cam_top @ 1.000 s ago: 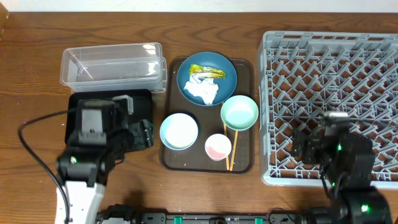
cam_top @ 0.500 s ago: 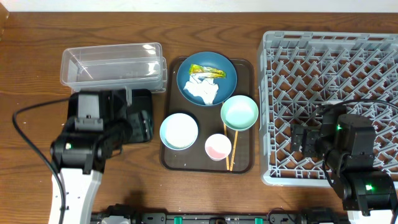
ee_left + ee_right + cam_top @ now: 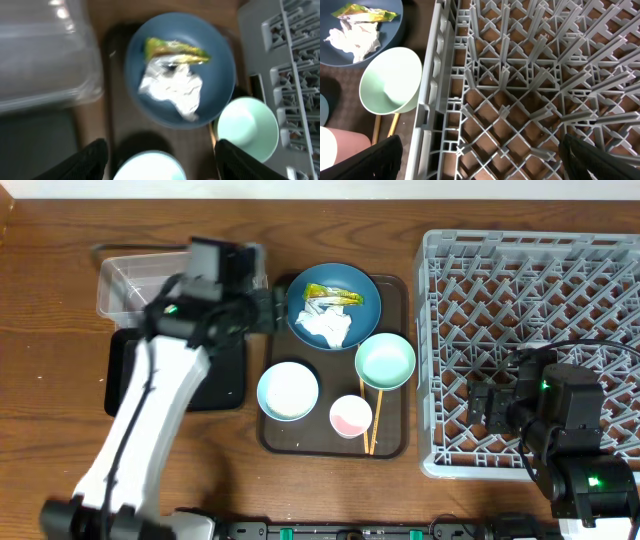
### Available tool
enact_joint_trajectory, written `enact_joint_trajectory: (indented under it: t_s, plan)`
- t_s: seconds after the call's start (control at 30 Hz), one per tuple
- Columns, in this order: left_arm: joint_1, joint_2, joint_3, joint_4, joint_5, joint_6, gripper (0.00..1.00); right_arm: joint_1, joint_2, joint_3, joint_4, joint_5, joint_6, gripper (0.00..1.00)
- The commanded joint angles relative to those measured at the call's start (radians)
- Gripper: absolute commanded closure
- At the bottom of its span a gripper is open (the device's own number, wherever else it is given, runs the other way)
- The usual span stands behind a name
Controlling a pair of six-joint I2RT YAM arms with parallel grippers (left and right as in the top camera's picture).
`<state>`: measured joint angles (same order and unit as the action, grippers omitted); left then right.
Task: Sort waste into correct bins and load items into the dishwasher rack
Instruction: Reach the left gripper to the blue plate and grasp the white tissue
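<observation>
One second on, the left pincer [image 3: 165, 159], spread wide, now moves toward the wrapper [image 3: 175, 49] and tissue [image 3: 172, 87] on the blue dish [image 3: 220, 75] instead of the black tray [image 3: 228, 380], so waste-sorting probably starts.

The left arm [image 3: 150, 418] has a long white link topped by a boxy black wrist with a small green light. The right arm [image 3: 560, 430] is a squat black block with two green lights and a thin black cable [image 3: 575, 345]. Both wrists carry plain matte black fingers [image 3: 92, 159], blurred at their edges.
</observation>
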<state>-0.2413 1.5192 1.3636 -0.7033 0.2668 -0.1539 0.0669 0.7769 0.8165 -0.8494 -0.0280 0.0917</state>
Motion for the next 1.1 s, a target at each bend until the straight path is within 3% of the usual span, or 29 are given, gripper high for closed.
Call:
enact_joint_trajectory:
  t_s: [0.0,0.43,0.87,1.07]
  plan:
    - [-0.041,0.085,0.024,0.053,-0.006,0.029,0.28,0.019,-0.002,0.021,-0.003,-0.006,0.009,0.01]
    - [-0.131,0.379,0.024,0.273,-0.068,0.029,0.29,0.019,-0.002,0.021,-0.003,-0.006,0.009,0.01]
    - [-0.132,0.518,0.024,0.287,-0.152,0.029,0.29,0.019,0.000,0.021,-0.004,-0.006,0.009,0.01]
    - [-0.134,0.520,0.022,0.286,-0.152,0.029,0.48,0.019,0.000,0.021,-0.004,-0.006,0.009,0.01]
